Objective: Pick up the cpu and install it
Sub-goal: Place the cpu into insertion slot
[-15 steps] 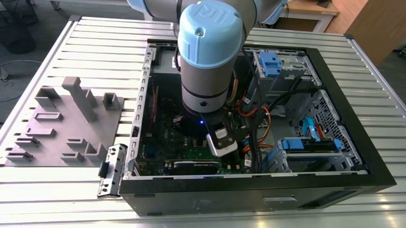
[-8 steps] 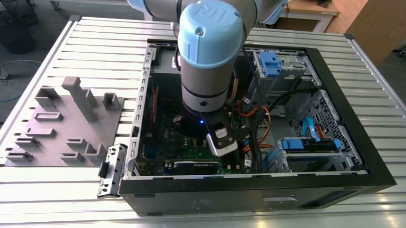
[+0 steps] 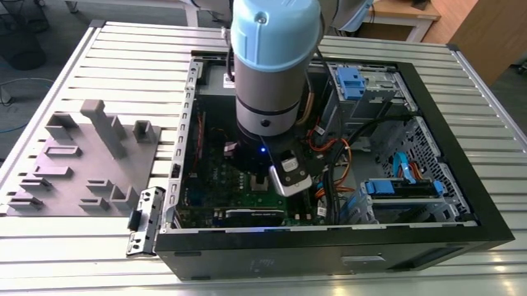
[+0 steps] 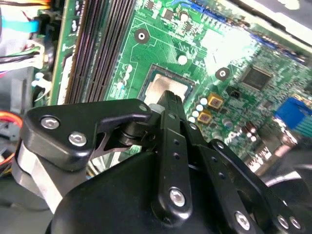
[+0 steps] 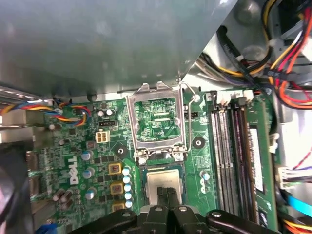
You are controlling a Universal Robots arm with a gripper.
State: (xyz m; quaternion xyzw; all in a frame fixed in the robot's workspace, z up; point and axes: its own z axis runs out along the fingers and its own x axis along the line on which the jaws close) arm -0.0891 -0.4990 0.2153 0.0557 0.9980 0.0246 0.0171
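Note:
The cpu [image 5: 157, 178], a flat silvery square, lies in its socket on the green motherboard [image 5: 112, 151]; in the second wrist view the cpu [image 4: 157, 88] sits just past the fingertips. The silver socket frame [image 5: 156, 122] stands flipped open beside it. My gripper [image 5: 167, 191] hovers right over the cpu's near edge with its two black fingers [image 4: 171, 117] pressed together, nothing between them. Whether the tips touch the chip's top I cannot tell. In the exterior view the gripper [image 3: 260, 180] reaches down into the open computer case [image 3: 461, 185].
Memory slots [image 5: 234, 156] run alongside the socket. Orange and yellow cables [image 5: 287, 58] hang near a case wall. A grey parts holder [image 3: 91, 160] sits on the slatted table at the exterior view's left. Blue drive brackets [image 3: 403, 185] are at the case's right.

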